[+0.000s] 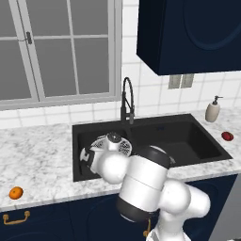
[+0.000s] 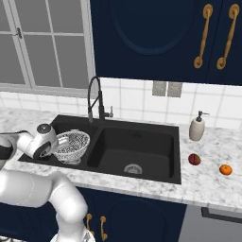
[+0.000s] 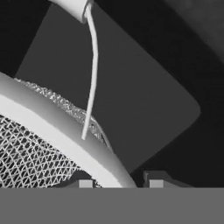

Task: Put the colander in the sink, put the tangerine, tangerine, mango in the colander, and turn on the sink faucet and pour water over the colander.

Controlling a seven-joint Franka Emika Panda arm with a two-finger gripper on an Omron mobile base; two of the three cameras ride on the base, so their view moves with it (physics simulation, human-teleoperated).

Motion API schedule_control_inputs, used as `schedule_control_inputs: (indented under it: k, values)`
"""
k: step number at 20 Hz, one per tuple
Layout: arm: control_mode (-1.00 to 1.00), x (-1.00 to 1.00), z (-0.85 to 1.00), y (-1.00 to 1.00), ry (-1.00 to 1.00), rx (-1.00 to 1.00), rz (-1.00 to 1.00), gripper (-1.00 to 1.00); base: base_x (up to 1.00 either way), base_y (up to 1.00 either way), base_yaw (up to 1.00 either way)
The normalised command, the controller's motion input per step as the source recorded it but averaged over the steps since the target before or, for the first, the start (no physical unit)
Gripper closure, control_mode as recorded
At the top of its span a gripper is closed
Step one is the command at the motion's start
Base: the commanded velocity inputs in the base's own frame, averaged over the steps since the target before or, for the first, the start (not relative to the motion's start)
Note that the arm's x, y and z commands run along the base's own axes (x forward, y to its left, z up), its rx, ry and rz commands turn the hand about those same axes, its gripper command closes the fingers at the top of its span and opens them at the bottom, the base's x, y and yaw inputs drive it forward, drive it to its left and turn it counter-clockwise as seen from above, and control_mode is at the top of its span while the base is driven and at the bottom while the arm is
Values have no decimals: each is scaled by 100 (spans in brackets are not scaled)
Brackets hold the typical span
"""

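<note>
We are looking over a marble counter (image 2: 208, 189) with the black sink (image 2: 142, 177) set into it. From the right base view we are seeing both basins plainly: the right one is showing its round silver drain (image 2: 133, 168), while the left one is holding the colander (image 2: 72, 145), which is sitting tilted, its mesh bowl facing partly toward us. From the left base view the arm's white body is covering much of the colander (image 1: 123, 147), so we are catching just a piece of its mesh beside the wrist.

The colander is carrying no fruit that we can make out. The sink faucet (image 1: 127, 101) is standing behind the divider between the basins, its spout arching forward.

The two sides are also giving us different fruit. In the left base view one tangerine (image 1: 16, 192) is lying far left on the counter. In the right base view the mango (image 2: 194, 159) and the other tangerine (image 2: 226, 169) are lying right of the sink, near each other but apart, below the soap dispenser (image 2: 197, 127).

In the hand view the gripper (image 3: 118, 181) is straddling the colander's thick rim (image 3: 57, 131), one fingertip (image 3: 85, 183) inside the mesh, the other outside. We are reading the jaws as open around that rim.
</note>
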Motion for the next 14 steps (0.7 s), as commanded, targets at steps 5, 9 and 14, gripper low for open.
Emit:
schedule_control_inputs:
  k: [5,9,14]
  values:
    - [-100,9,1,79,0,0,-20,100,0,0,0]
    - [-100,14,0,76,0,0,-20,100,0,0,0]
    - [-100,42,0,48,0,0,-20,100,0,0,0]
